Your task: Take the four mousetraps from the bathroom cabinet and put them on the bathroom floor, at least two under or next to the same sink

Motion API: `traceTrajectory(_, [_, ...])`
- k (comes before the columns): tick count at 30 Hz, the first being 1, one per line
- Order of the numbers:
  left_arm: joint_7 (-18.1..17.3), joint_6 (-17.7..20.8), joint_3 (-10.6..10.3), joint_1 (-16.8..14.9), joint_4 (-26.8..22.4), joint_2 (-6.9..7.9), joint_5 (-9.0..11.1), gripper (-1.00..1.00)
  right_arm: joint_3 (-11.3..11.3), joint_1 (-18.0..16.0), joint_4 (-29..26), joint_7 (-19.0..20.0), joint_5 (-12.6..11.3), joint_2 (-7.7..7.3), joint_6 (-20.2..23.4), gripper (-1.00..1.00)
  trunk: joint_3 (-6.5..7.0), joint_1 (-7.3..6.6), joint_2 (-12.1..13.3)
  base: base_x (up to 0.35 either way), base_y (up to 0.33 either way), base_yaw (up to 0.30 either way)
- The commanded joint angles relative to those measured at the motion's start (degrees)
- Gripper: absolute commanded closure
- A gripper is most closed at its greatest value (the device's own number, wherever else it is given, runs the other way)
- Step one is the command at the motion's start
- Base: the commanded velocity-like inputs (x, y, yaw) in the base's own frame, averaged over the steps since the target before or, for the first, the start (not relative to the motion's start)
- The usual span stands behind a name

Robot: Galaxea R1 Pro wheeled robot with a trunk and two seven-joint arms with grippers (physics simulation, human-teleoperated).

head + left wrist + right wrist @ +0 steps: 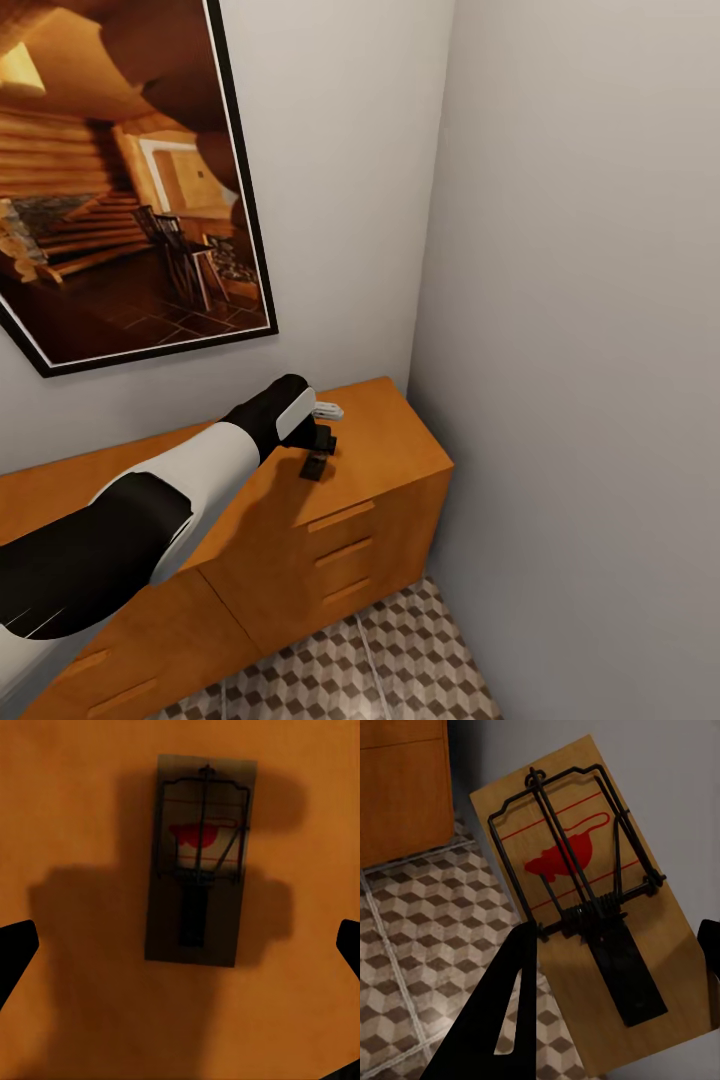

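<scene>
One mousetrap (199, 862), a tan board with black wire and a red spot, lies flat on the orange-brown cabinet top (67, 810). My left gripper (180, 945) hovers straight above it, open, its dark fingertips (16, 949) far apart on either side and its shadow over the trap. In the head view the left gripper (322, 440) hangs over the cabinet's right end (400, 440), just above the shadowed trap (314, 467). A second mousetrap (585, 892) is held tilted in my right gripper (607, 975), which is shut on it above the cube-pattern bathroom floor (412, 937).
The cabinet's drawer front (340, 550) faces the tiled floor (400, 660). A grey wall (580, 350) closes the corner on the right. A framed picture (120, 180) hangs on the wall behind the cabinet. The cabinet side (401, 787) is near the held trap.
</scene>
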Motion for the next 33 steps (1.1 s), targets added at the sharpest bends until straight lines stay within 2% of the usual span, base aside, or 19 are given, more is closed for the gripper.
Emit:
traceTrajectory(1, [0.42, 0.12, -0.25, -0.06, 0.00, 0.00, 0.53, -1.00, 0.08, -0.04, 0.04, -0.56, 0.51, 0.00, -0.05, 1.00, -0.11, 0.03, -0.11, 0.002, 0.000, 0.000])
traceTrajectory(23, [-0.71, 0.32, -0.60, -0.06, 0.02, 0.00, 0.36, -1.00, 0.08, -0.04, 0.04, -0.56, 0.60, 0.00, -0.05, 1.00, -0.12, 0.03, -0.11, 0.032, 0.000, 0.000])
traceTrajectory(33, [-0.89, 0.32, -0.61, -0.06, 0.07, 0.00, 0.36, -1.00, 0.08, -0.04, 0.04, -0.56, 0.60, 0.00, -0.05, 1.00, -0.73, 0.03, -0.11, 0.000, 0.000, 0.000])
